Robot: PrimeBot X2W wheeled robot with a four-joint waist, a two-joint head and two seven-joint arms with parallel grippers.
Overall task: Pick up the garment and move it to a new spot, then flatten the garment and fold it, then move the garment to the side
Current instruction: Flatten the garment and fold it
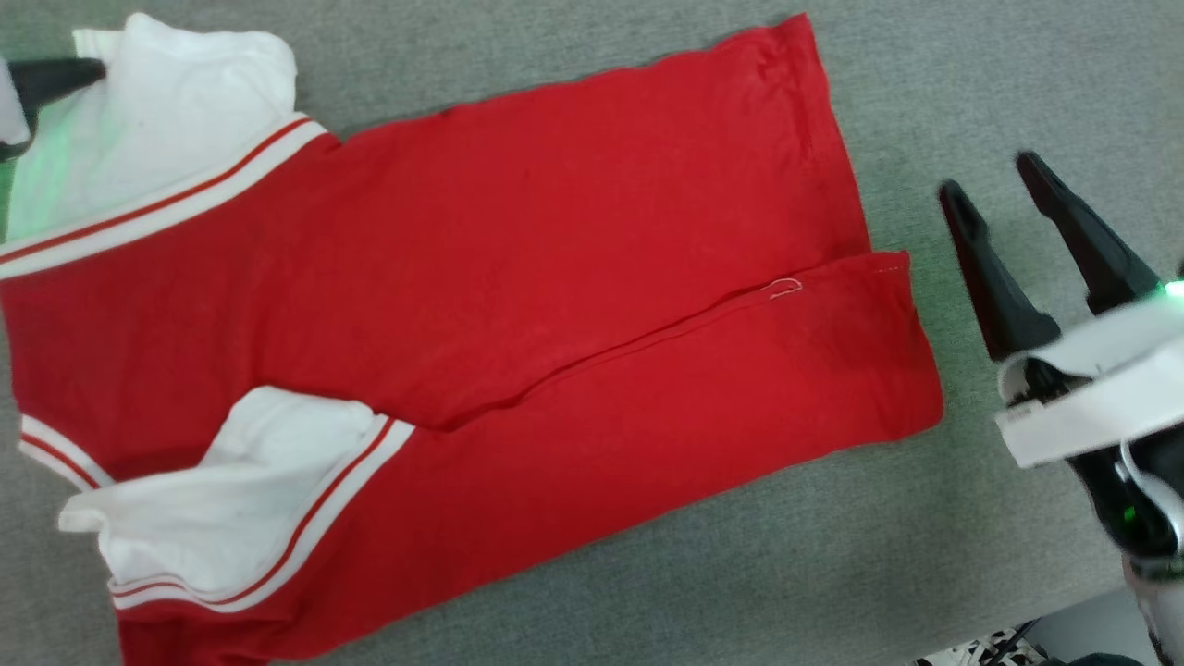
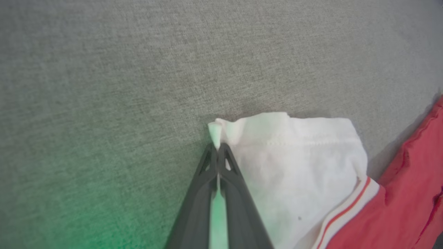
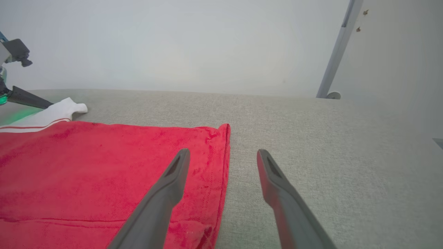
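Closest to the lens in the left wrist view, the left gripper [image 2: 217, 147] has its two dark fingers pressed together on a small pinch of the white sleeve [image 2: 294, 166] at its outer corner, low against the grey cloth surface [image 2: 104, 86]. From that sleeve, at the upper left of the head view, the garment [image 1: 518, 277] lies flat across the middle of the frame. Its red body slants toward the right, with a second white sleeve [image 1: 231, 490] lying over it at the lower left and one long side apparently folded in along a diagonal line. Its hem [image 1: 888, 351] ends at the right. Just beyond the hem, clear of the cloth, the right gripper [image 1: 990, 176] hovers with its fingers spread wide and empty. The shirt looks thin, light and limp, so it should drape and crease rather than hold shape. A pinch on a sleeve tip alone would likely stretch and drag it, while the hem corners and shoulders look like firmer places to hold.
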